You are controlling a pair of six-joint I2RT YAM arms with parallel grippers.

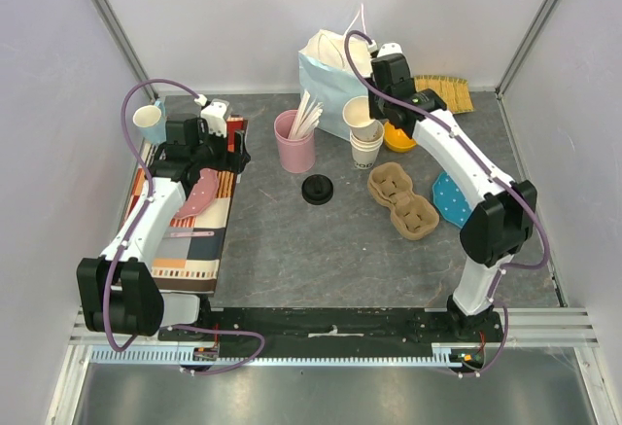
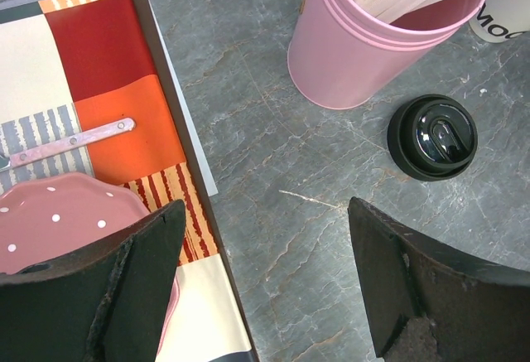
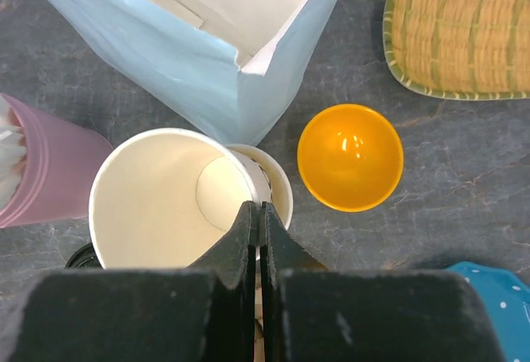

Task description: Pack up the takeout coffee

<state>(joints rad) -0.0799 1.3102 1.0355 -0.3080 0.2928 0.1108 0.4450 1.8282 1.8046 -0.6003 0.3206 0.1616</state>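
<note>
Right gripper (image 3: 258, 213) fills the bottom of its wrist view. Its fingers are pressed together on the near wall of a lidless white paper cup (image 3: 157, 200), one finger inside the rim and one outside, as far as the angle shows. Cup is upright, mouth up, and looks empty. It hangs above and partly over the stack of cups (image 3: 277, 181).

No lidded coffee exists yet. Black lid (image 2: 432, 136) lies alone on the table, top side up, just beside the pink cup (image 2: 356, 55) of white sticks.

Key relation: pale blue bag (image 3: 166, 55) stands open just beyond the held cup, mouth up. The lid lies on the other side of the stack, toward the table centre, between the two arms.

Left gripper (image 2: 267, 213): fingers spread wide, holding nothing, above the edge of the striped placemat (image 2: 124, 122). The lid lies ahead and to its right, well apart from the fingers.

Judgement: the cup needs the lid before bagging, and the left arm is free to take it.
</note>
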